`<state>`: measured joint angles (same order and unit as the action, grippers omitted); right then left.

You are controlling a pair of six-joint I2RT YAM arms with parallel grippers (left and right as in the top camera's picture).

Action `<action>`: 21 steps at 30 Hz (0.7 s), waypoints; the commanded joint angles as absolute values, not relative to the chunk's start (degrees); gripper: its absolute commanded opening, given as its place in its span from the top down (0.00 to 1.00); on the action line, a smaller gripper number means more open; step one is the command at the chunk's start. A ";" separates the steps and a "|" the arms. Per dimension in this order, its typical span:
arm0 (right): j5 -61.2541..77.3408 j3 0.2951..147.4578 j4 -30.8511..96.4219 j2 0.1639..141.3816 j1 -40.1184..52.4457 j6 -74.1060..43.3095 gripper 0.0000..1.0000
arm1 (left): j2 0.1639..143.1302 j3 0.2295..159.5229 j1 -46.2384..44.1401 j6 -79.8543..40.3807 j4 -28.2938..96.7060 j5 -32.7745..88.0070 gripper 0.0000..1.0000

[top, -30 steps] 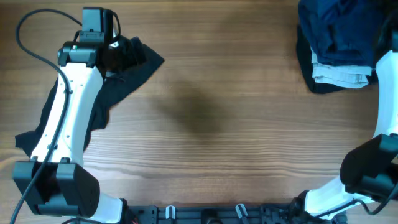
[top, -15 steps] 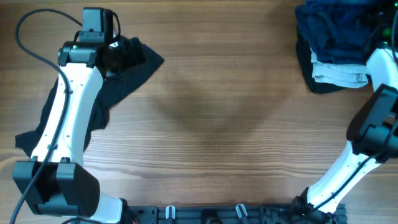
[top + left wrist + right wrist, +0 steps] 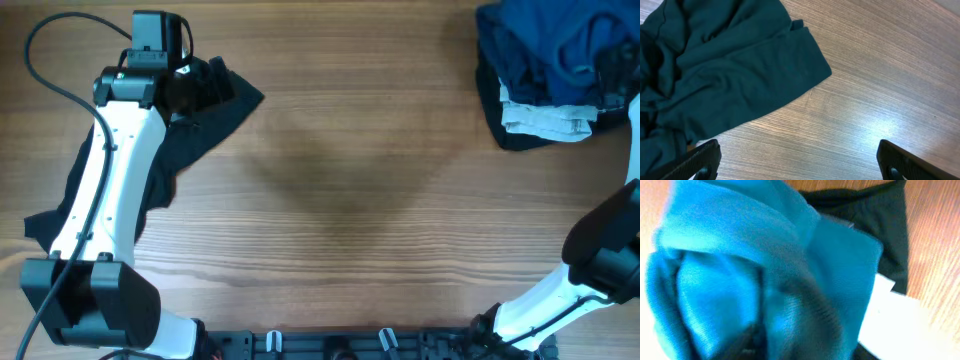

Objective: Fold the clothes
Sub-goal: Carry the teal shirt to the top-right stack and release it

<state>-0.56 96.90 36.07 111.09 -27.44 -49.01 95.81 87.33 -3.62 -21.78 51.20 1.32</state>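
Observation:
The clothes lie in two places. A black garment (image 3: 205, 125) sprawls at the back left, partly under my left arm; the left wrist view shows its corner (image 3: 740, 65) on the wood. My left gripper (image 3: 190, 85) hovers at its far end, open and empty (image 3: 801, 162). At the back right a royal-blue garment (image 3: 545, 45) tops a pile over pale grey cloth (image 3: 545, 120) and black cloth (image 3: 515, 138). My right gripper (image 3: 613, 68) is down on the blue garment's right side. Blurred blue cloth (image 3: 740, 270) covers the left and middle of the right wrist view and hides the jaws.
Bare wooden table (image 3: 340, 190) spans the middle between the two heaps. A black cable (image 3: 50, 80) loops beside the left arm. The arm bases and a black rail (image 3: 330, 345) line the near edge.
My right arm has swung in over the pile at the back right, and the blue garment's folds have shifted. The left arm and the black garment have not moved.

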 commanded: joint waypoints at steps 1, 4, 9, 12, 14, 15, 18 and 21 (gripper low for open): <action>-2.57 97.08 38.02 109.86 -27.68 -41.56 0.00 | 96.47 87.22 -3.20 -21.50 51.11 0.56 0.00; -0.93 97.08 40.64 107.74 -27.66 -38.15 0.00 | 96.47 87.22 -3.27 -21.50 51.13 0.56 0.00; 9.67 97.08 38.76 95.92 -27.62 -18.90 0.01 | 96.47 87.22 -3.25 -21.47 51.09 0.54 0.00; 19.38 97.08 38.26 89.43 -27.59 -9.52 0.00 | 96.47 87.22 -3.25 -21.47 51.11 0.54 0.00; 28.08 97.08 38.89 86.52 -27.42 -3.16 0.00 | 96.47 87.22 -3.25 -21.47 51.11 0.54 0.00; 34.89 97.08 40.71 84.60 -26.50 1.72 0.01 | 96.47 87.22 -3.25 -21.47 51.11 0.54 0.00; 43.70 97.08 42.81 83.66 -22.90 4.51 0.00 | 96.47 87.22 -3.25 -21.47 51.11 0.54 0.00; 50.68 97.06 44.49 84.29 -14.06 -6.63 0.00 | 96.47 87.22 -3.25 -21.50 51.11 0.54 0.00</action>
